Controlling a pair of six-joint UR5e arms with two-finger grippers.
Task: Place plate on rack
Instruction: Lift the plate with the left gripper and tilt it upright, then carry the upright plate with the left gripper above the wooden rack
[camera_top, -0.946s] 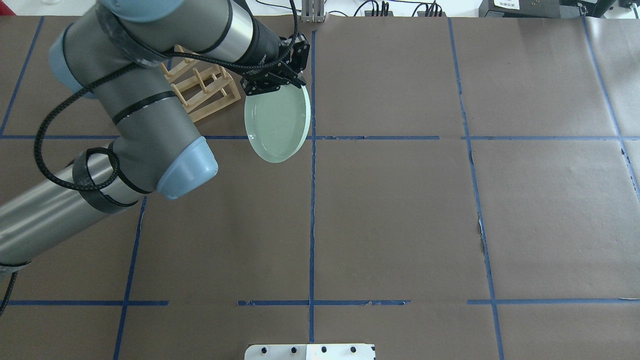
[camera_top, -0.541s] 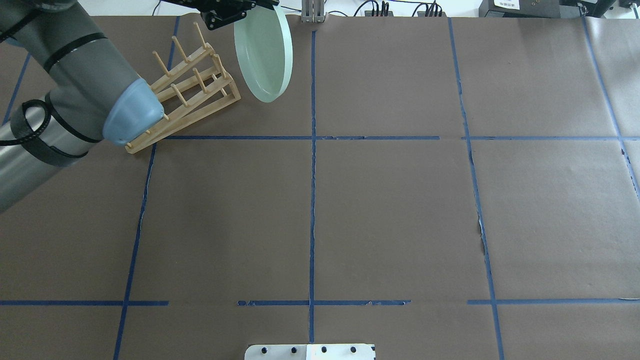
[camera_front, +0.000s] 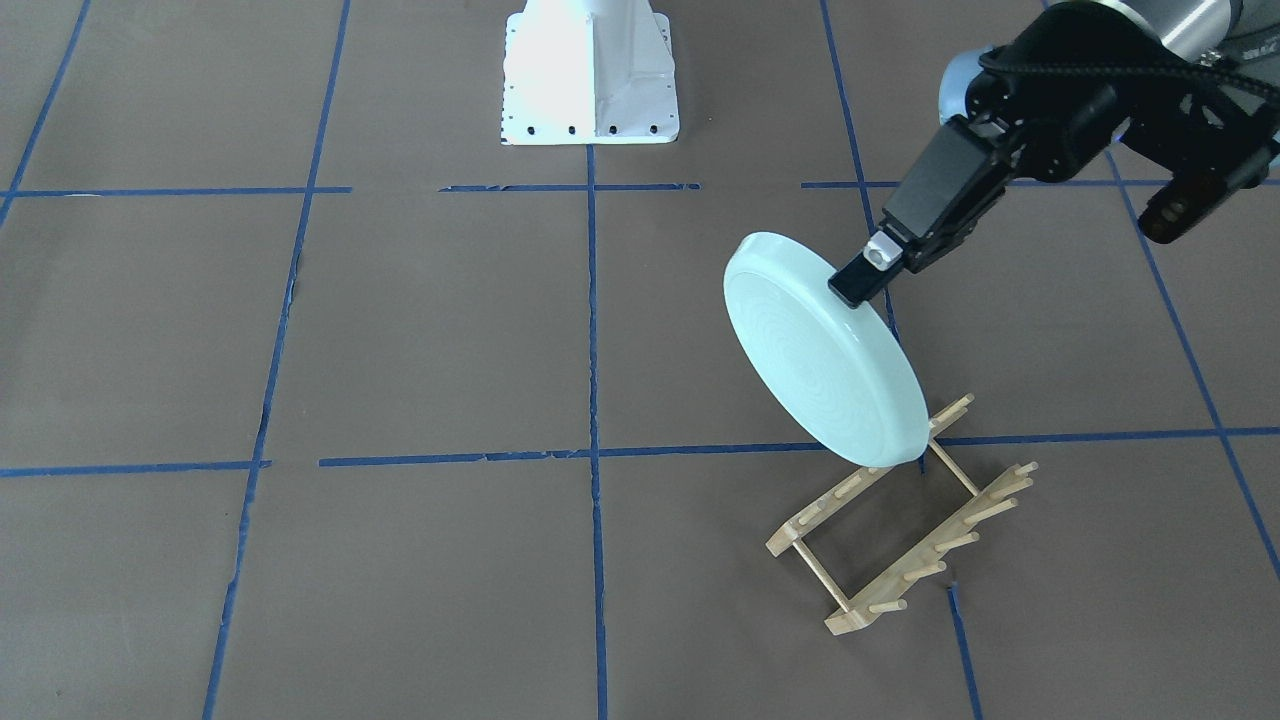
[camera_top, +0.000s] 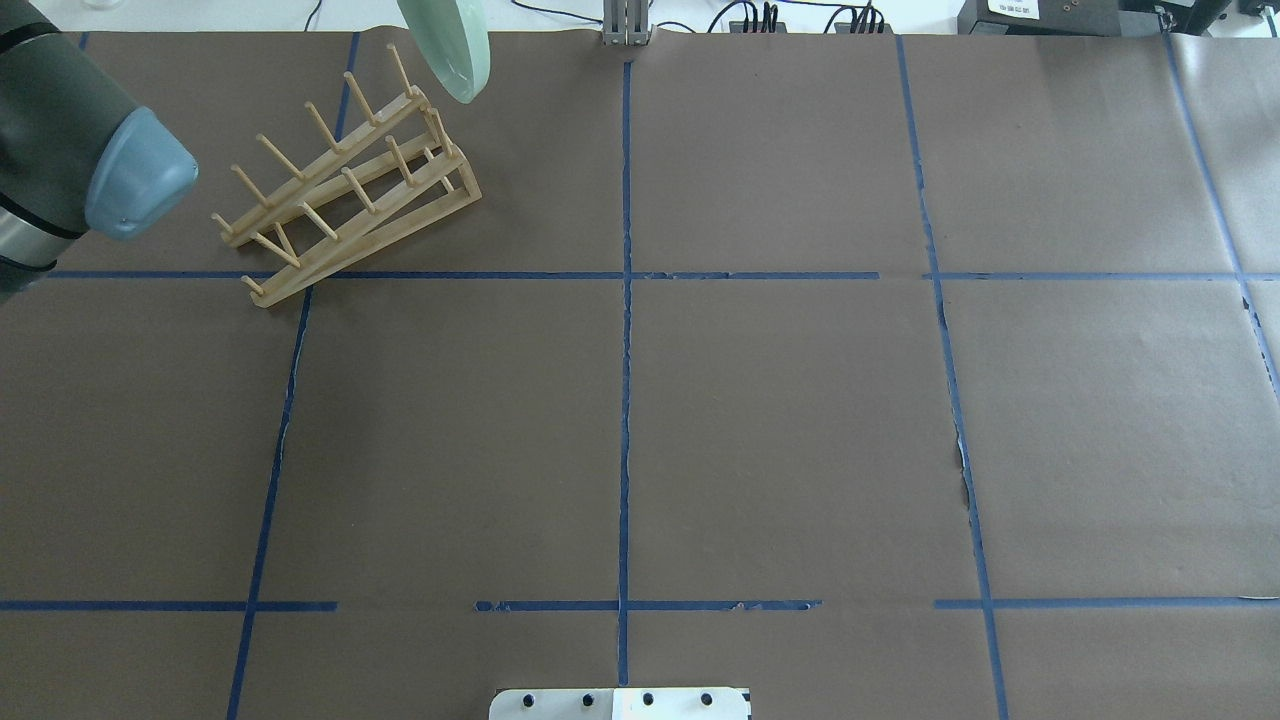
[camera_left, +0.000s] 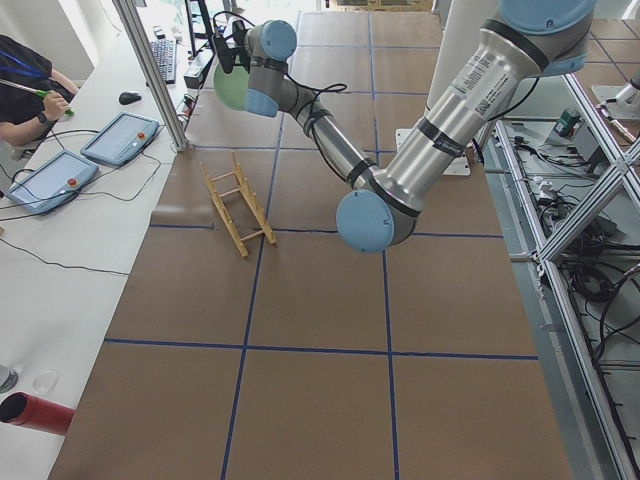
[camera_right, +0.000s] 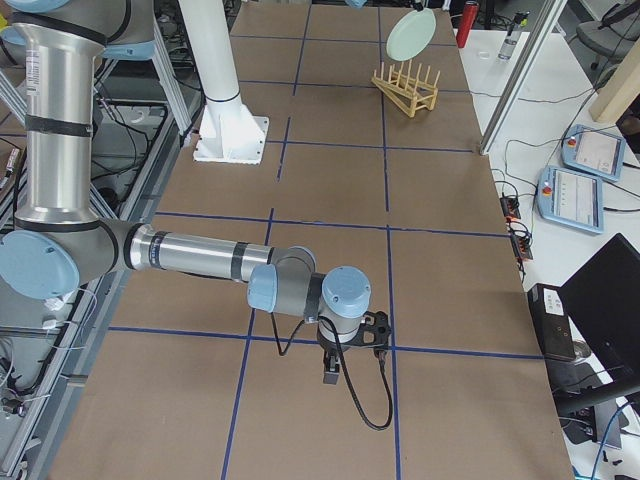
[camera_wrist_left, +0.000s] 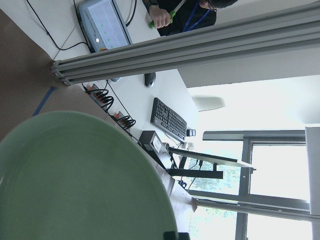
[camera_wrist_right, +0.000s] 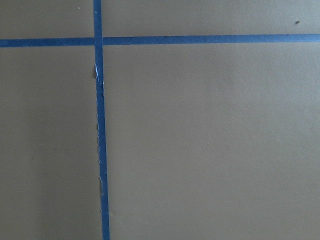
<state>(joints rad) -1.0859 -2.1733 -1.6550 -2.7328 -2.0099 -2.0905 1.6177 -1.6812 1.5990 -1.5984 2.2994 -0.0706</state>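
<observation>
My left gripper (camera_front: 868, 276) is shut on the upper rim of the pale mint-green plate (camera_front: 820, 365). It holds the plate tilted on edge in the air, over the end of the wooden rack (camera_front: 900, 520) farthest from the robot. In the overhead view only the plate's lower part (camera_top: 450, 45) shows at the top edge, past the rack (camera_top: 345, 190). The plate fills the lower left of the left wrist view (camera_wrist_left: 75, 185). My right gripper (camera_right: 335, 375) shows only in the exterior right view, low over the table; I cannot tell whether it is open or shut.
The rack stands empty on brown paper with blue tape lines. The white robot base plate (camera_front: 590, 80) is at the table's near edge. An aluminium post (camera_top: 625, 25) stands at the far edge. Operator tablets (camera_left: 120, 135) lie on the desk beyond.
My left arm has swung back to the left and carried the plate up and away, from beside the rack's right end to over its far end. The rack is now uncovered.
</observation>
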